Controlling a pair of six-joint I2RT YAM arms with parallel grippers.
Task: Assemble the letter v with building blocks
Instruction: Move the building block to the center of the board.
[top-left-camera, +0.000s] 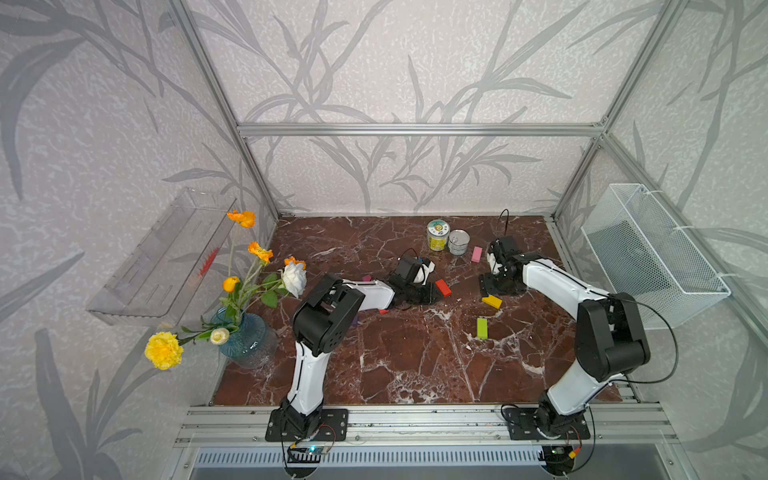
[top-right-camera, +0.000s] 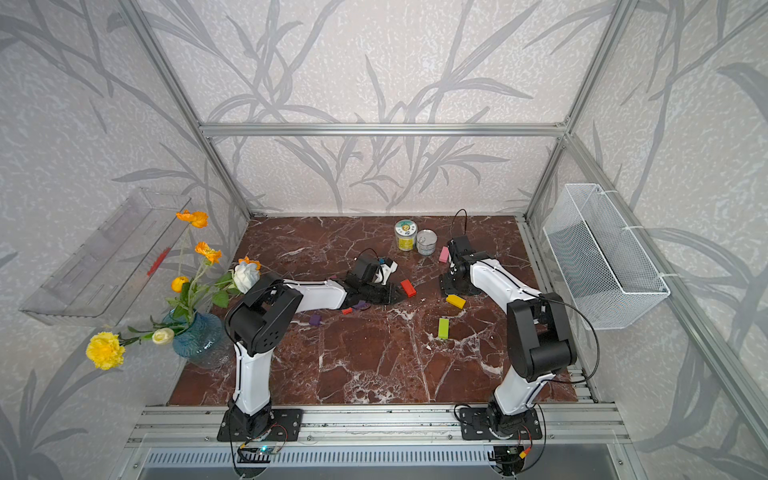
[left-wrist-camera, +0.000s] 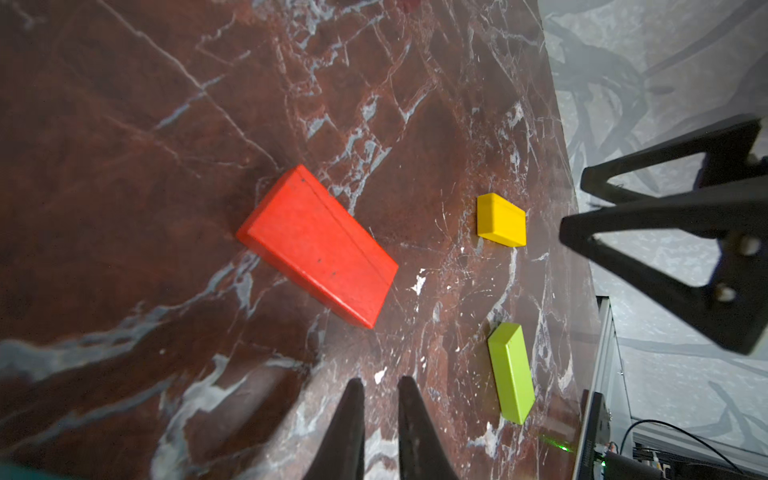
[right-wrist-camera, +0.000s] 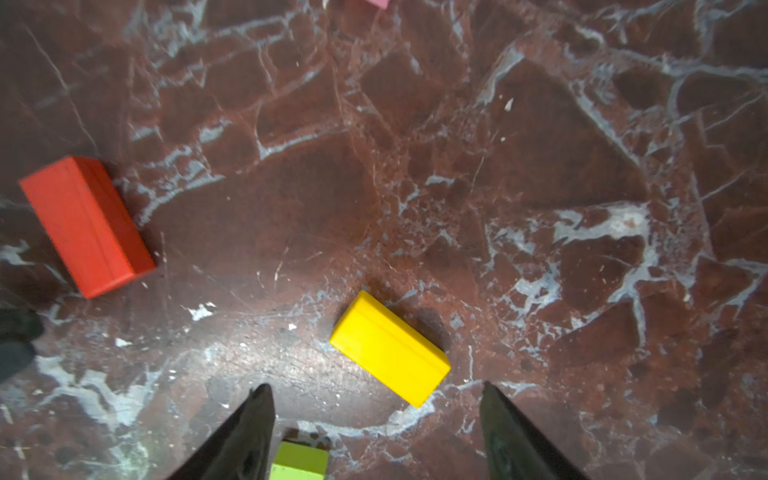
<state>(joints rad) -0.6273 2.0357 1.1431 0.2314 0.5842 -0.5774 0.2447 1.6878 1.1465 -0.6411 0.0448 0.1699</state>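
Observation:
The building blocks lie scattered and apart on the marble table; a letter v is not in view. A red block lies just ahead of my left gripper, whose jaws stand slightly open with nothing between them. My right gripper hangs wide open and empty beside a yellow block. A lime green block lies nearer the front. A pink block sits by the cans. A magenta block and a purple block lie by the left arm.
Two tin cans stand at the back of the table. A blue vase of flowers stands at the left edge. A white wire basket hangs on the right wall and a clear shelf on the left.

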